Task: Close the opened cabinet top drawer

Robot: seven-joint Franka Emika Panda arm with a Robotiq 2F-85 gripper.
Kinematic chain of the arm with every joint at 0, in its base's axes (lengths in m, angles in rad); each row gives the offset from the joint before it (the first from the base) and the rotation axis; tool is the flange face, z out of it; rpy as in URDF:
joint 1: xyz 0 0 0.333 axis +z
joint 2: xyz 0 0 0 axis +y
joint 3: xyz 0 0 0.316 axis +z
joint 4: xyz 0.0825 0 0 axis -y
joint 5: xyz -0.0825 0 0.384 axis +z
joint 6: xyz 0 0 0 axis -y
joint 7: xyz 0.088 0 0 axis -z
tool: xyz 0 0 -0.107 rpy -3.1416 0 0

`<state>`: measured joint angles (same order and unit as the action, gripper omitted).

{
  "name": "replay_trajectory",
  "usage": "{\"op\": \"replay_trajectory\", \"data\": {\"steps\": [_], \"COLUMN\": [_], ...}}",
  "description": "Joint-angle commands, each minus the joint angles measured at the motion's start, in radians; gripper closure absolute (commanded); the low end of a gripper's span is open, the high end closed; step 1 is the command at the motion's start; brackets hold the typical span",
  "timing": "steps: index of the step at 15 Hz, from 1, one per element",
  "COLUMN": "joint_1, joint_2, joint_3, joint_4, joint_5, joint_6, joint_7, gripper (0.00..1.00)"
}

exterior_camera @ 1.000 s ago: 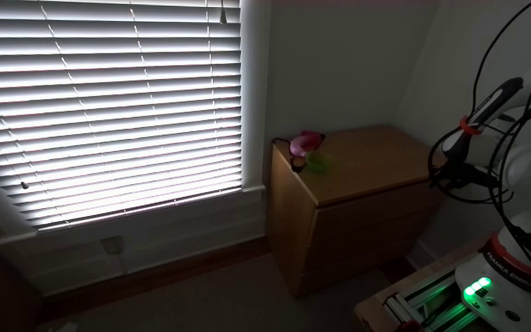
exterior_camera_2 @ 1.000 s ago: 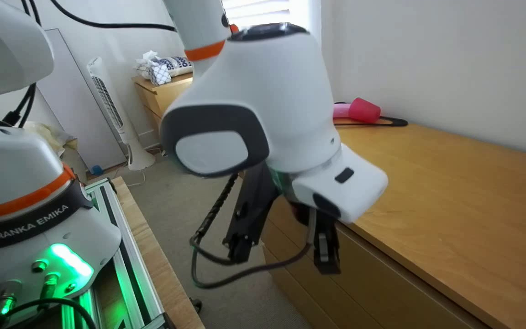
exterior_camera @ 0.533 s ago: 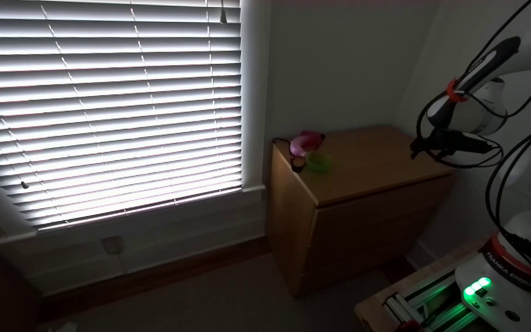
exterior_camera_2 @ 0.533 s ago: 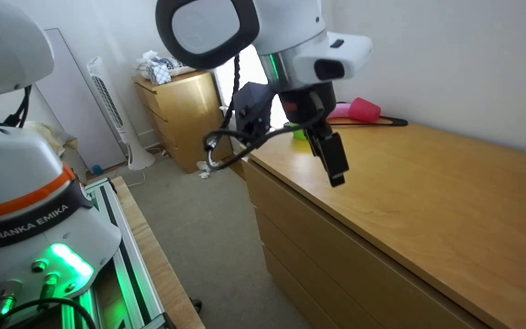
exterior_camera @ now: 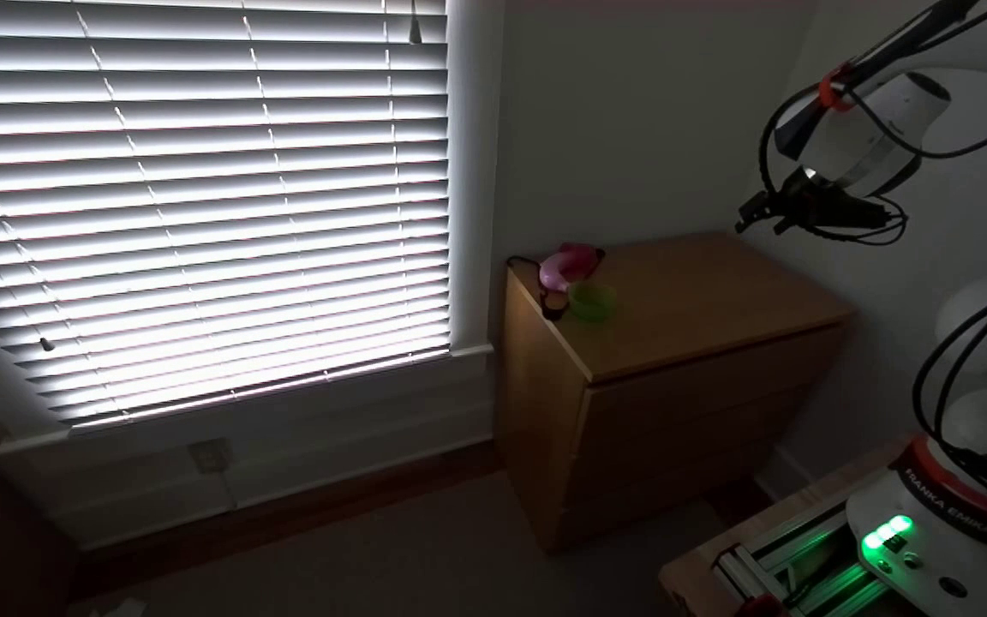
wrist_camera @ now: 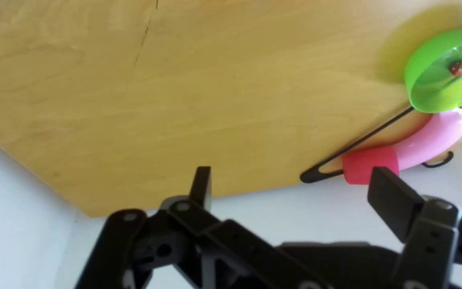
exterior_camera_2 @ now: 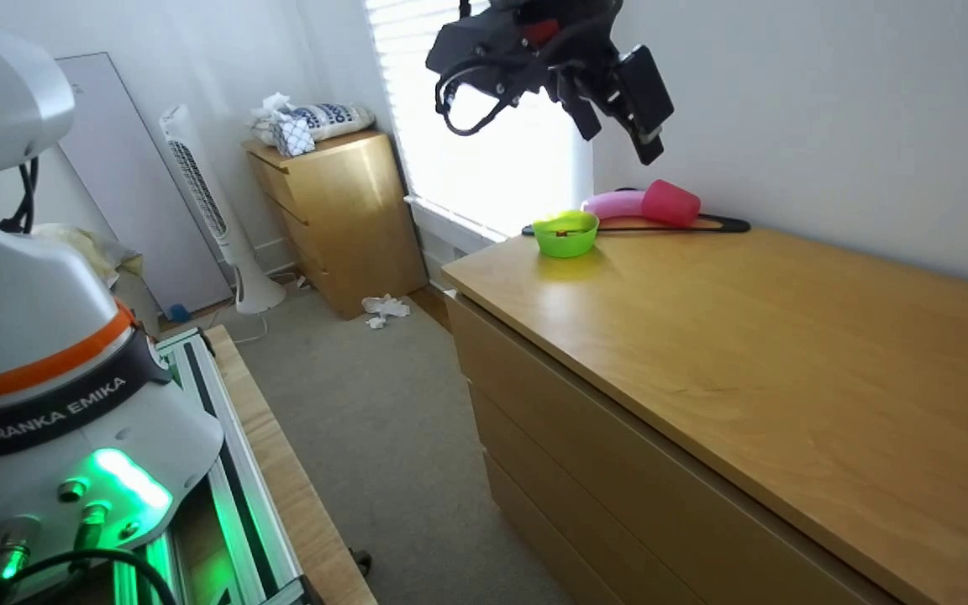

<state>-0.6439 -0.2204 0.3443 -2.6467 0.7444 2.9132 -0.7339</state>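
"What is the condition of the gripper [wrist_camera: 289, 184]?"

"It hangs above the cabinet [exterior_camera_2: 744, 361], well apart from it; in the wrist view its fingers [wrist_camera: 395, 204] stand wide apart."

"And the top drawer [exterior_camera_2: 602, 454]?"

"Directly under the cabinet's flat top. Its front appears flush with the lower drawers [exterior_camera_2: 551, 491] in both exterior views."

"Other items noted?"

"On the cabinet, a green bowl [exterior_camera_2: 566, 246] with a small reddish piece [wrist_camera: 458, 68] inside. Near the bowl, a pink-and-red object [exterior_camera_2: 670, 203] and a black looped frame [wrist_camera: 314, 175]."

"FRANKA EMIKA" stands on the arm's black base band [exterior_camera_2: 56, 409]; both exterior views show it.
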Motion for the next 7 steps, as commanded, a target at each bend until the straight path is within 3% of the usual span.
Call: {"op": "replay_trajectory", "data": {"steps": [1, 7], "joint_1": [0.01, 0.015], "joint_2": [-0.017, -0.022], "joint_3": [-0.013, -0.02], "joint_4": [0.003, -0.001], "joint_5": [0.007, 0.011], "joint_6": [-0.013, -0.016], "joint_7": [-0.008, -0.015], "gripper": [0.0, 0.0]}}
